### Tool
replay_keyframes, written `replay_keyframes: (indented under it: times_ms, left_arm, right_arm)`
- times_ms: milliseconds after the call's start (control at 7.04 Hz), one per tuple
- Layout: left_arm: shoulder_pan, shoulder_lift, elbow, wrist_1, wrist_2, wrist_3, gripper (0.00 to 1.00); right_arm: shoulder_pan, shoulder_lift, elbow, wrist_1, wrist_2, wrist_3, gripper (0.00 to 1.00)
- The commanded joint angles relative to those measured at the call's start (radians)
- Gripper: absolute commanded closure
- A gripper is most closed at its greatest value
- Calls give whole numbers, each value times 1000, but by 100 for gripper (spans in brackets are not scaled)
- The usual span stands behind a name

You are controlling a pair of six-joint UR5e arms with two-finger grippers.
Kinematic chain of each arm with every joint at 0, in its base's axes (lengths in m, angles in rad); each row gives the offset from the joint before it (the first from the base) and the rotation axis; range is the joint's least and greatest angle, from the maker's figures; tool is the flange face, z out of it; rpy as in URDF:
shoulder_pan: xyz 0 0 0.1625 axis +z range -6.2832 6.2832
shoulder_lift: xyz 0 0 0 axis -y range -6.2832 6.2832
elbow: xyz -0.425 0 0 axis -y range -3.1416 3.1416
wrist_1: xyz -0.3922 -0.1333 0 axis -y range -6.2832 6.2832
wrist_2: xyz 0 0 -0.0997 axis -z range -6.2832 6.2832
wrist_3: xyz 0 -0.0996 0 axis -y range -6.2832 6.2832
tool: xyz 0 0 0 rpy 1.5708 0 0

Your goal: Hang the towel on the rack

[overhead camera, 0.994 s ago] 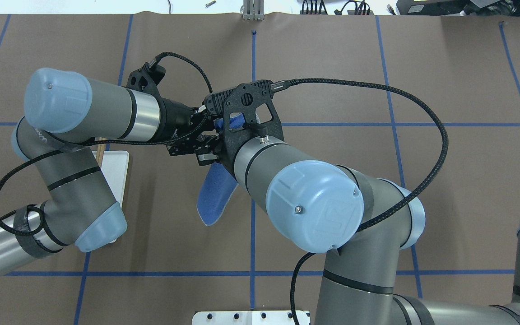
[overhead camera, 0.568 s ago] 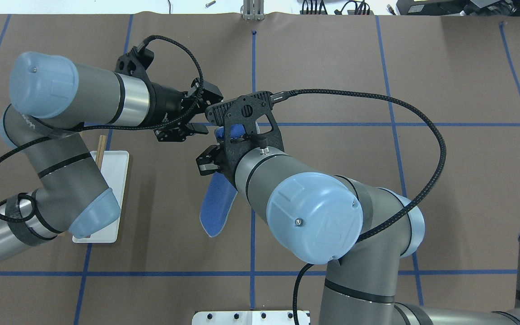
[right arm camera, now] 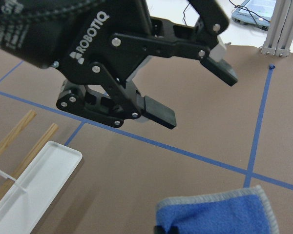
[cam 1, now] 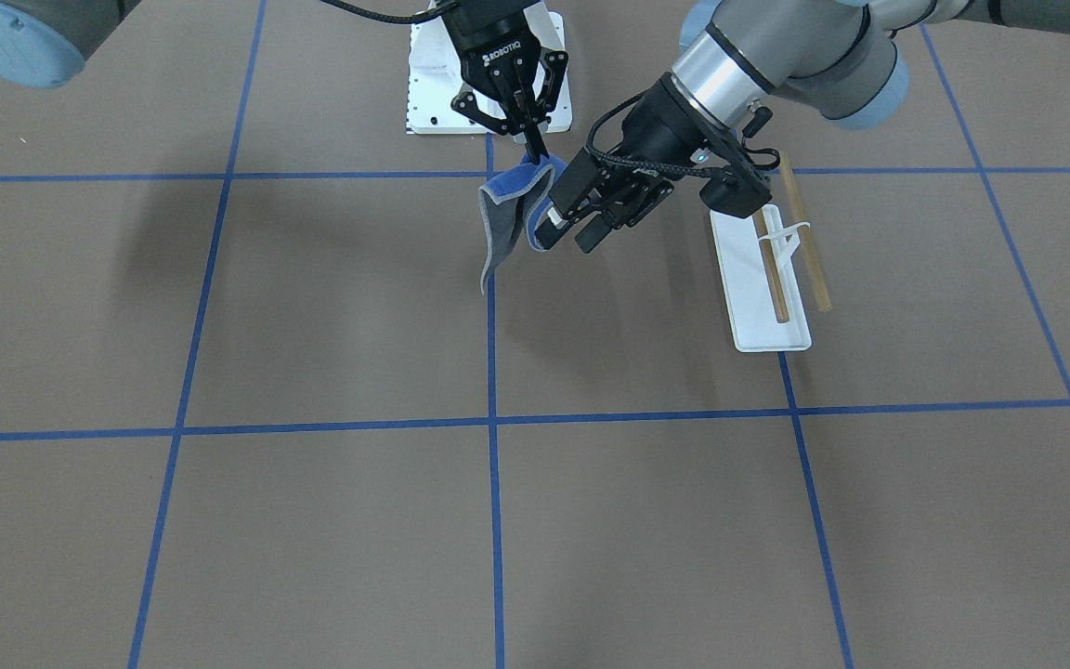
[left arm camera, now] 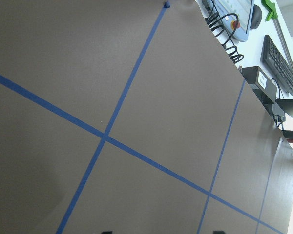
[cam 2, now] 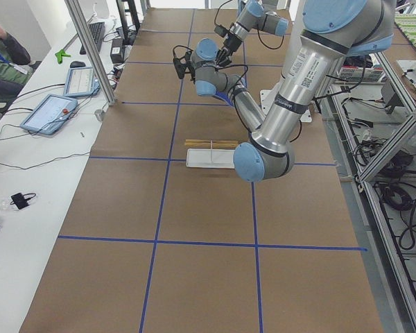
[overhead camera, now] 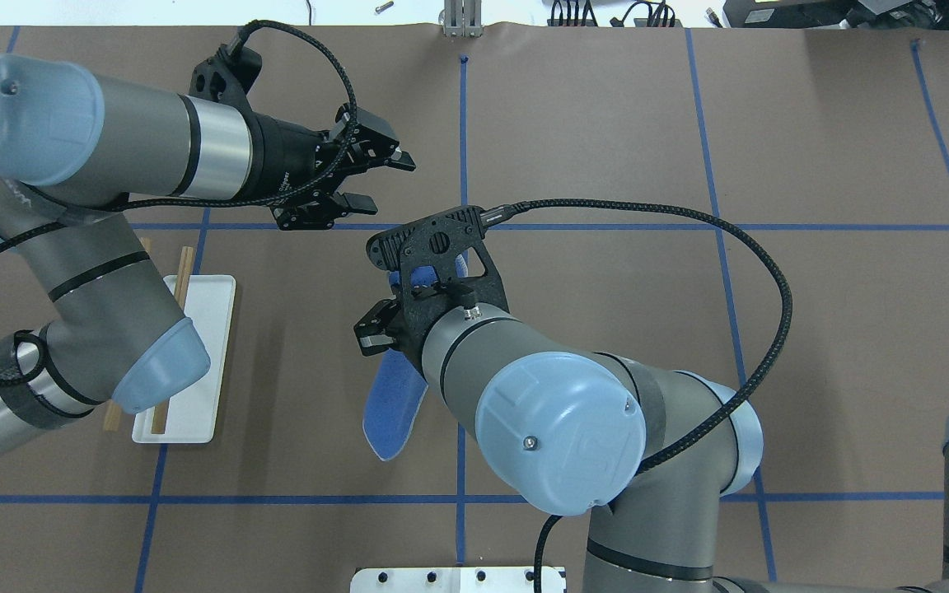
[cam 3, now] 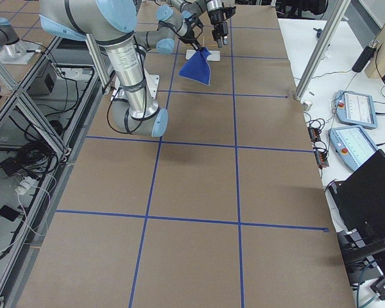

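Black left gripper [overhead camera: 385,183], close against the towel [overhead camera: 392,408] a second ago, has backed off, jaws wide and empty. The towel hangs lengthwise down from the right gripper [cam 1: 533,149], which pinches its top edge. The rack [cam 1: 763,279] stands near the left gripper on the brown-papered, blue-taped tabletop [cam 1: 312,520].

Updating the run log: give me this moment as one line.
stage: towel aloft, not yet hung | right gripper: shut on towel | left gripper: open, empty | rack: dowels bare
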Motion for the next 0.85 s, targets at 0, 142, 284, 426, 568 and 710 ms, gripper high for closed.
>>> replay_keyframes:
  times_ms: [0, 142, 284, 426, 568, 710]
  left_arm:
    - [5, 8, -4, -38, -63, 1, 31]
    - [10, 8, 1, -43, -63, 2, 34]
    - [12, 7, 6, -42, -63, 2, 37]
    - [15, 6, 9, -43, -63, 4, 38]
    - [24, 3, 4, -42, -65, 4, 42]
    - [25, 0, 7, -45, -83, 25, 42]
  right_arm:
    - [-3, 2, -4, 2, 1, -4, 100]
    - [-1, 5, -4, 3, 1, -4, 100]
    - [-1, 7, -4, 8, 1, -18, 100]
    - [-1, 8, -5, 14, -1, -20, 100]
    - [2, 8, -5, 14, -1, -27, 100]
    - [5, 8, -5, 14, -1, -29, 100]
